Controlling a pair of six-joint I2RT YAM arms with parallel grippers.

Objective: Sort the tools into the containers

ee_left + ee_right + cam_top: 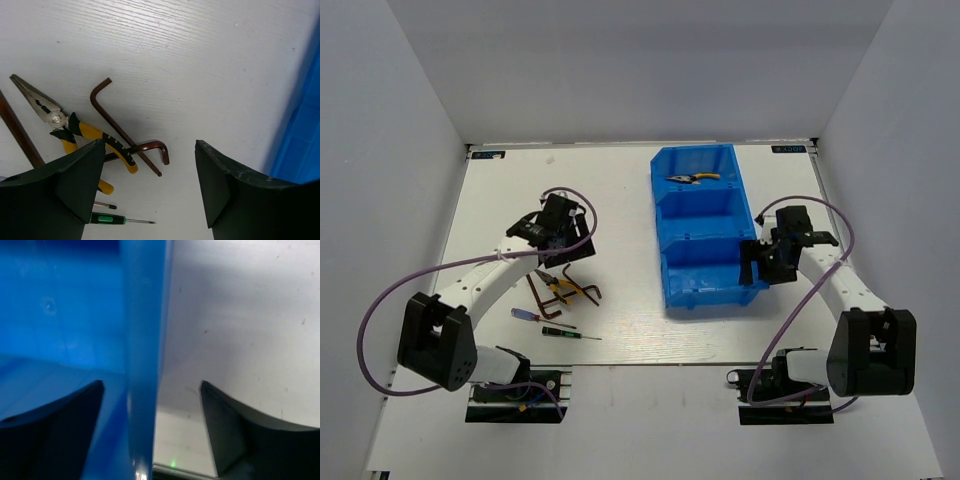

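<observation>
One tool of seven is recorded as sorted: a yellow-handled pliers (693,178) lies in the uppermost compartment of the blue bin (658,215), right of centre in the overhead view. No tool is made out in the middle or lowest compartment. Six tools are found unsorted on the white surface (620,200), clustered at lower left of centre and well apart from the bin. In the left wrist view a second pliers (82,132) is seen at centre left, its handles overlapping an L-shaped hex key (116,120), with another hex key (152,146) hooked just beside. The brown rod at the left edge belongs to a third hex key. A black-handled screwdriver (107,218) is noted at the bottom edge, and a blue-handled screwdriver (523,315) is picked out clearly only in the overhead view. The left end effector (149,150) is positioned above this cluster, fingers apart and nothing between them. The right end effector (765,262) is placed at the bin's right wall, beside the lowest compartment. Its fingers are spread with the blue wall standing between them, and no clamping on it is shown. The task is judged to be at an early stage, with two compartments unused. The next pick is expected to fall to the left arm.
</observation>
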